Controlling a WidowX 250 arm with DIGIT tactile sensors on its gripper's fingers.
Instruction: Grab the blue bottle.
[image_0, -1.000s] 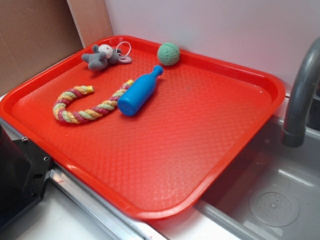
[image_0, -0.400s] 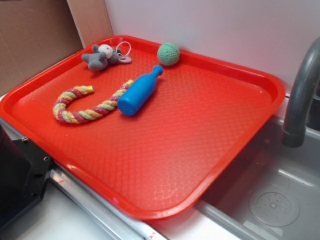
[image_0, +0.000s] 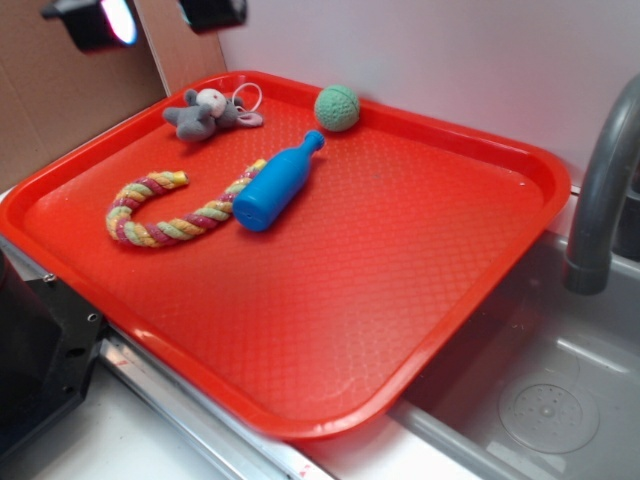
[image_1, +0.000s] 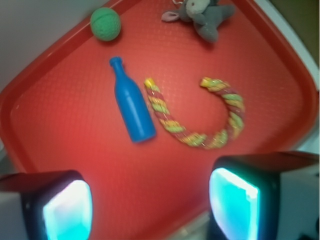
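The blue bottle (image_0: 278, 184) lies on its side on the red tray (image_0: 400, 300), neck toward the back wall. From the wrist view the blue bottle (image_1: 131, 102) lies well ahead of my gripper (image_1: 150, 205), whose jaws stand wide apart with only tray between them. In the exterior view my gripper (image_0: 150, 15) shows only as two fingertips at the top left edge, high above the tray's back left corner and apart from the bottle.
A striped rope toy (image_0: 170, 208) curves just left of the bottle, close beside it but not touching. A green knitted ball (image_0: 337, 107) and a grey plush animal (image_0: 203, 113) lie by the tray's back rim. A grey faucet (image_0: 600, 200) and sink (image_0: 540, 400) stand at the right.
My gripper's fingertips have come into the exterior view at the top left; earlier they were out of frame. The bottle and toys have not moved.
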